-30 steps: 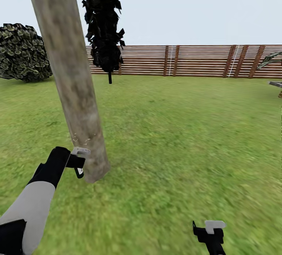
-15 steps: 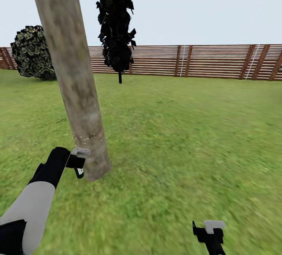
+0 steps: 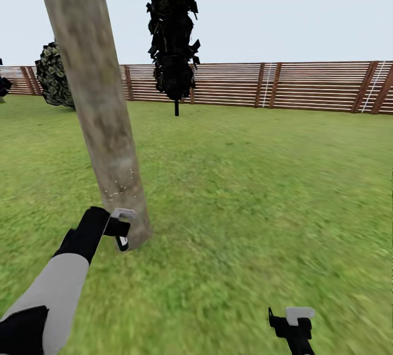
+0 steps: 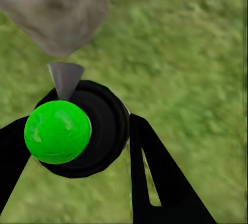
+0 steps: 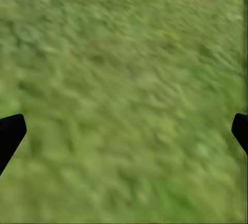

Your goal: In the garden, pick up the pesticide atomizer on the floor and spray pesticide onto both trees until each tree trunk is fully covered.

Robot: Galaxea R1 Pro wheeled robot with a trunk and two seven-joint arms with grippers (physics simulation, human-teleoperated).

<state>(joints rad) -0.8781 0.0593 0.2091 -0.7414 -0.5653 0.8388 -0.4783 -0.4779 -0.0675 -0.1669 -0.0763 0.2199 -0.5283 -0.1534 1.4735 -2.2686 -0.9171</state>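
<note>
A tree trunk (image 3: 103, 125) of mottled grey-tan bark rises tilted from the grass (image 3: 245, 207) at the left of the head view, with a few white specks on the bark low down. My left gripper (image 3: 121, 229) is right beside the trunk's base, shut on the pesticide atomizer (image 4: 82, 128). The atomizer has a black round body with a bright green ball, and its grey nozzle points at the trunk (image 4: 57, 12). My right gripper (image 3: 292, 319) hangs open over bare lawn at the lower right, its fingertips (image 5: 10, 133) wide apart.
A brown slatted fence (image 3: 305, 87) closes the far side of the lawn. A near-black narrow conifer (image 3: 174, 33) stands in front of it, and a dark rounded bush (image 3: 54, 74) is at the far left. Open grass stretches to the right of the trunk.
The whole view has swung left, so fence, conifer and bush sit further right. My left gripper with the atomizer has edged closer to the trunk's base. The right gripper has not moved.
</note>
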